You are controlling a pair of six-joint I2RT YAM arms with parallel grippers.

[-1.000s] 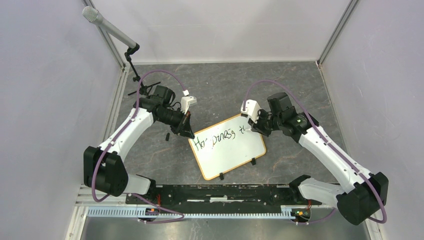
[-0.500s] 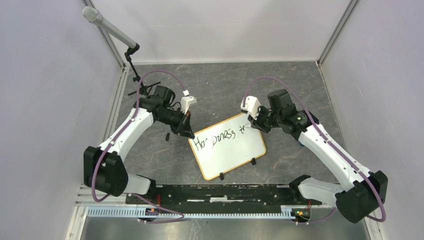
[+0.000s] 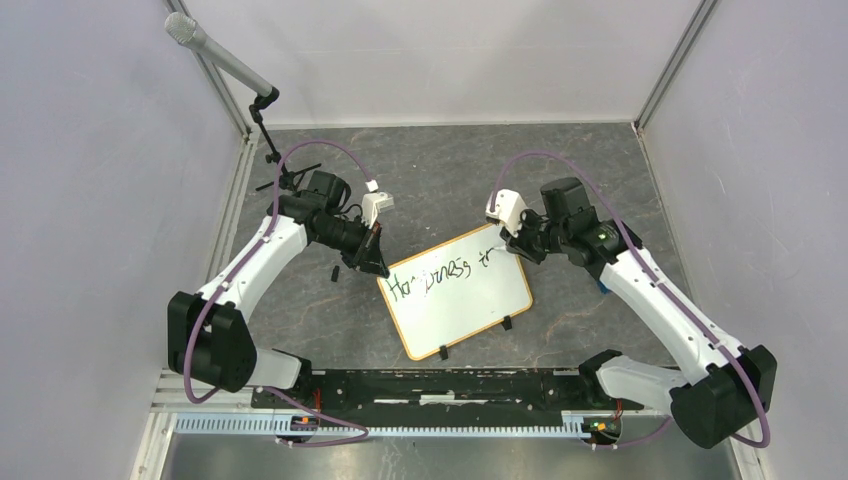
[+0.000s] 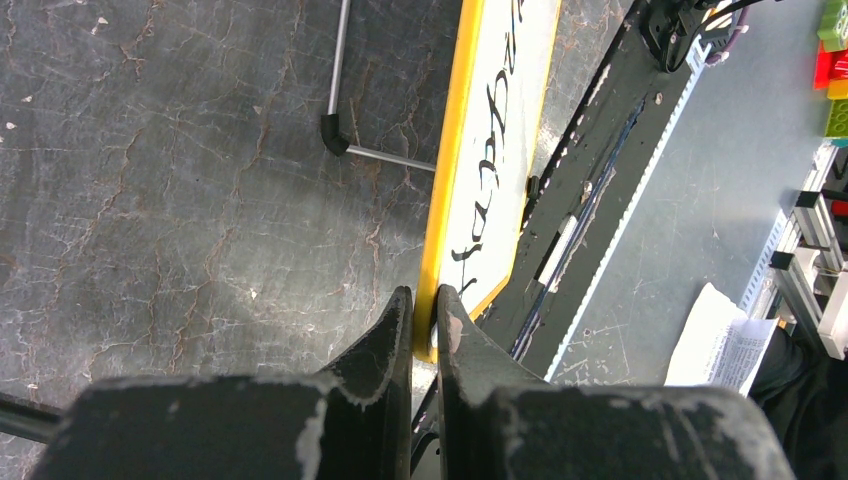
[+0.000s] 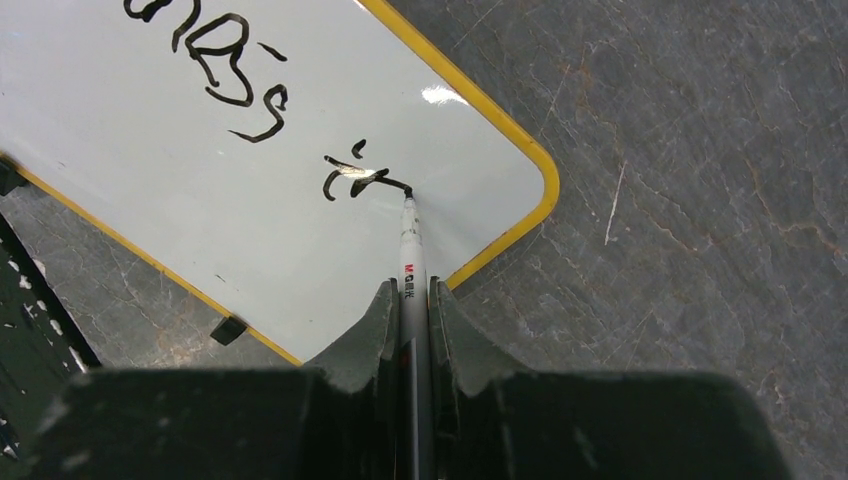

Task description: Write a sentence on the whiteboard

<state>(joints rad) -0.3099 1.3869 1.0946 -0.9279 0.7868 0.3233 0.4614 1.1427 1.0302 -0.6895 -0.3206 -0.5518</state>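
The whiteboard (image 3: 470, 308), white with a thin yellow-tan frame, lies tilted on the dark stone table. My left gripper (image 3: 378, 268) is shut on the board's left corner, and the left wrist view shows the frame (image 4: 447, 180) pinched between the left gripper (image 4: 427, 300) jaws. The sentence (image 3: 440, 277) runs across the upper part of the board in dark ink. It reads roughly "Happiness" followed by the first strokes of another word (image 5: 355, 178). My right gripper (image 5: 412, 290) is shut on a grey marker (image 5: 411, 250), whose tip touches the board at the end of the last stroke.
A microphone (image 3: 215, 55) on a small tripod (image 3: 285, 180) stands at the back left. A small black piece (image 3: 333, 272) lies left of the board. A black rail (image 3: 440, 385) runs along the near edge. Grey walls enclose three sides.
My right gripper has shifted slightly to the right with the marker, lengthening the last stroke. The left arm and the board have not moved.
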